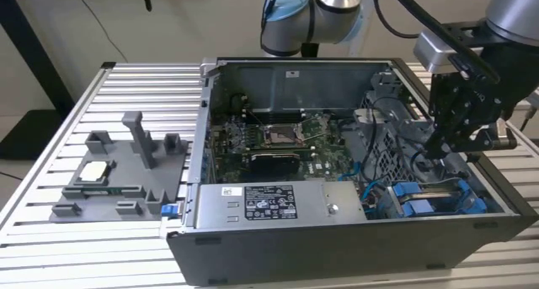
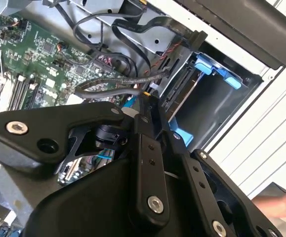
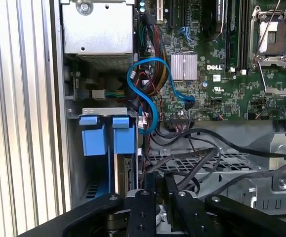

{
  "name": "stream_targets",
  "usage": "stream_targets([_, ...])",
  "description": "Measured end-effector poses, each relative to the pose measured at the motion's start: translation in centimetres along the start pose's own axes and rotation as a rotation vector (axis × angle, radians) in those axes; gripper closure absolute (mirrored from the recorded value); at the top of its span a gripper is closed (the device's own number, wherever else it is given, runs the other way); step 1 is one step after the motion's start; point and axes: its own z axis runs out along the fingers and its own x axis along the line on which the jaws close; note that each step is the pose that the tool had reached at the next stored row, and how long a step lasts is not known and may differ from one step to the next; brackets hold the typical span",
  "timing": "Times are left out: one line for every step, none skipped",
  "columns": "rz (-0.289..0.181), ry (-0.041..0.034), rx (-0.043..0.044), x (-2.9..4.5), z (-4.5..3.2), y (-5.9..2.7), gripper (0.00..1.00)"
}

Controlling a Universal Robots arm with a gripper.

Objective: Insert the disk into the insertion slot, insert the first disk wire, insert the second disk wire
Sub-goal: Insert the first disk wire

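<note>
Jaws nearly closed, apparently pinching the wire (image 2: pixel 103 88) beside the disk (image 2: pixel 180 89). Wire is limp: grip its rigid connector.

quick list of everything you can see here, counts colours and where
table: one, silver slats, beneath everything
computer case: one, dark grey, open on table
fixture tray: one, grey, exterior view's left of case
power-supply box: one, silver, case's near side
motherboard: one, green, case floor
insertion slot: one, grey, blue rails, beneath gripper
data cable: one, blue, looping beside slot
black cables: several, beside the gripper
arm: one, silver and blue, behind case
gripper: one, black, inside case over slot
</note>
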Motion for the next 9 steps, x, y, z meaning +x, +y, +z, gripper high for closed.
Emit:
stream_targets([0.0,0.0022,-0.0031,0.06,0.04,-0.15,0.81])
stream_targets([0.0,0.0041,-0.0062,0.13,0.08,-0.28,0.81])
stream_targets([0.0,0.0055,-0.0088,0.22,0.12,-0.4,0.81])
stream_targets([0.0,0.0067,-0.0114,0.35,0.16,-0.52,0.81])
stream_targets([0.0,0.0073,-0.0134,0.48,0.2,-0.64,0.81])
stream_targets([0.001,0.008,-0.0148,0.6,0.25,-0.73,0.81])
stream_targets([0.0,0.0087,-0.0158,0.69,0.29,-0.81,0.81])
stream_targets([0.0,0.0093,-0.0165,0.77,0.34,-0.89,0.81])
stream_targets([0.0,0.01,-0.0172,0.84,0.39,-0.96,0.81])
